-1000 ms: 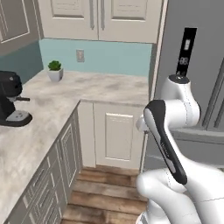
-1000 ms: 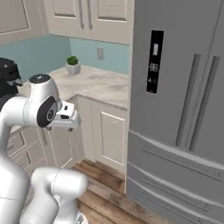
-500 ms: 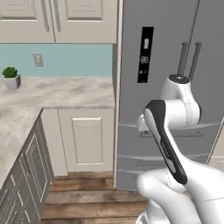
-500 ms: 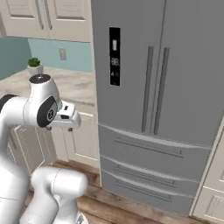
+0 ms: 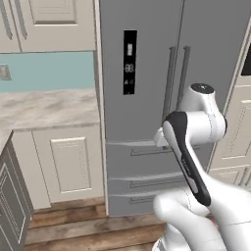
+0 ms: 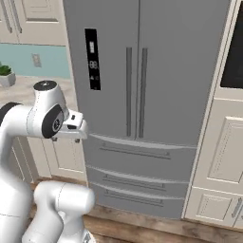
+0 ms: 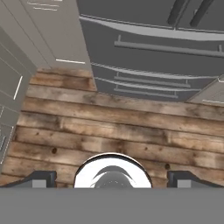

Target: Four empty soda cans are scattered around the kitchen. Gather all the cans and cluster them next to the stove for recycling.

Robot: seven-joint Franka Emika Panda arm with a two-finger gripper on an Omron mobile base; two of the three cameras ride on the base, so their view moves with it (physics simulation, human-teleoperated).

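Observation:
The soda cans and the stove are out of view. My gripper hangs above the wood plank floor and looks down at it. Its two dark fingertips stand far apart at the bottom of the hand view, open, with nothing between them. My arm is folded up close in front of the base, facing the tall grey fridge.
The fridge rises straight ahead, with its drawers low down. A beige counter on cream cabinets runs off to the left, with a small potted plant on it. A black wall oven and cream cabinets stand on the right.
The whole picture has slid to the left, so the base has turned right. The coffee machine has left the views, the counter corner is at the left edge and the fridge is now central. The arm keeps its pose.

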